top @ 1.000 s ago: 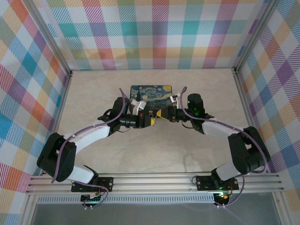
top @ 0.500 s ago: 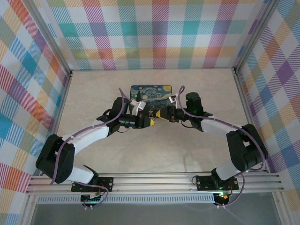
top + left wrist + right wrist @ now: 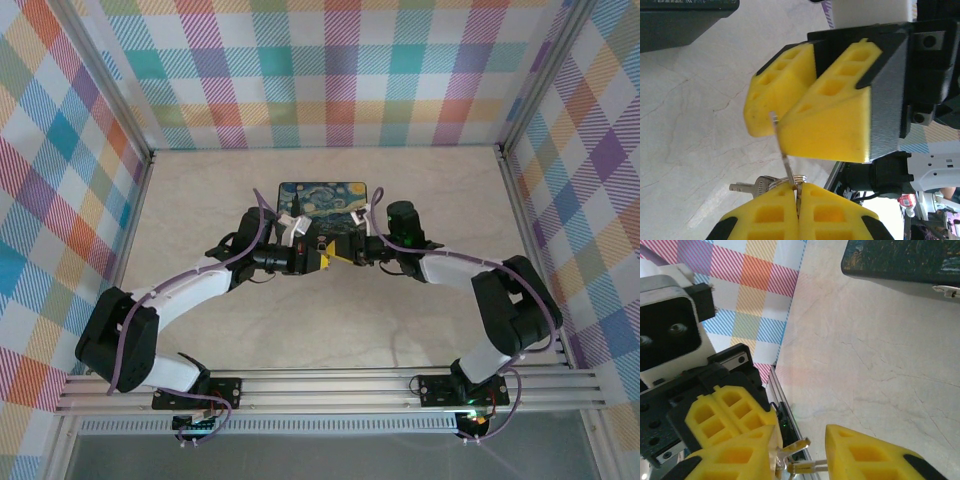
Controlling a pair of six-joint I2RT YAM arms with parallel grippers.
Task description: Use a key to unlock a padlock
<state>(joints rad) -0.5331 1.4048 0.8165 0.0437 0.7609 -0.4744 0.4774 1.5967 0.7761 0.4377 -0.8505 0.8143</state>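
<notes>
Key (image 3: 785,161) blade juts out from my left end effector (image 3: 798,192), which is clamped shut on it over the tabletop (image 3: 700,115), near the tin (image 3: 322,198). My right end effector (image 3: 800,452) meets it tip to tip, jaws slightly apart around the blade's end.

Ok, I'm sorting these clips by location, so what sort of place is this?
Probably a lab robot test cell: a boxed-in pale marble-look tabletop, pastel plaid-patterned walls on three sides, and two black-and-white robot arms bolted to a silver aluminium rail at the near edge.
</notes>
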